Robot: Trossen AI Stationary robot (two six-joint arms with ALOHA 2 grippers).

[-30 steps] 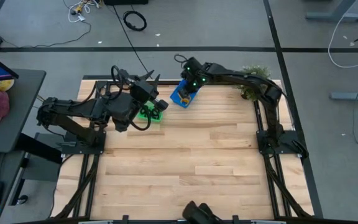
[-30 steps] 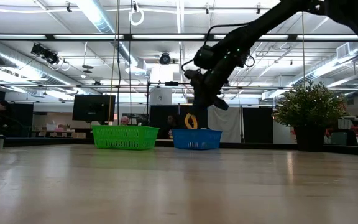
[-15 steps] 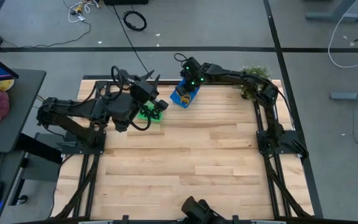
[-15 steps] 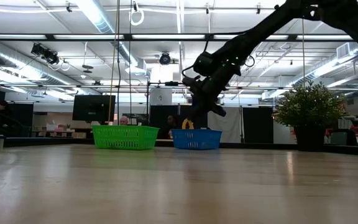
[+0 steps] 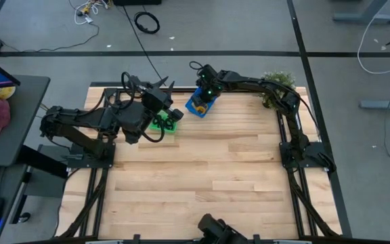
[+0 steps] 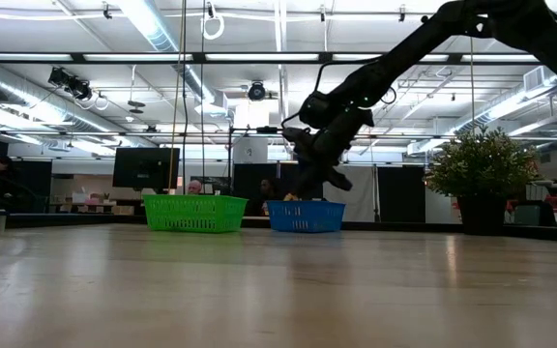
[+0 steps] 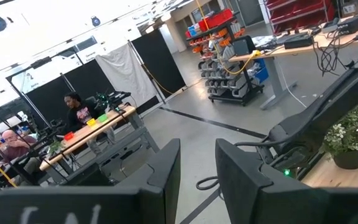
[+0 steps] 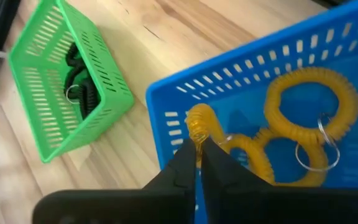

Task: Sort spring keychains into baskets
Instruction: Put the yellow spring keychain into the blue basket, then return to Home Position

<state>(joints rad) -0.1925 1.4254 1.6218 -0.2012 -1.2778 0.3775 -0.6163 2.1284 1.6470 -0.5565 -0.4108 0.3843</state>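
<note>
At the left of the desk, the left tool hangs over the green basket with its fingers part-way apart and nothing between them; black spring keychains already lie inside that basket, sorted by colour. Just to the right stands the blue basket, where the right tool is lowered over the near wall, its fingers pinched nearly together on an orange spring keychain. The coil hangs inside the rim, apparently so that it will drop among the other orange spring keychains when let go. In the low view the right arm reaches down into the blue basket from above. A potted plant stands at the far right. No keychains show loose on the desk, suggesting the sorting is near its end.
</note>
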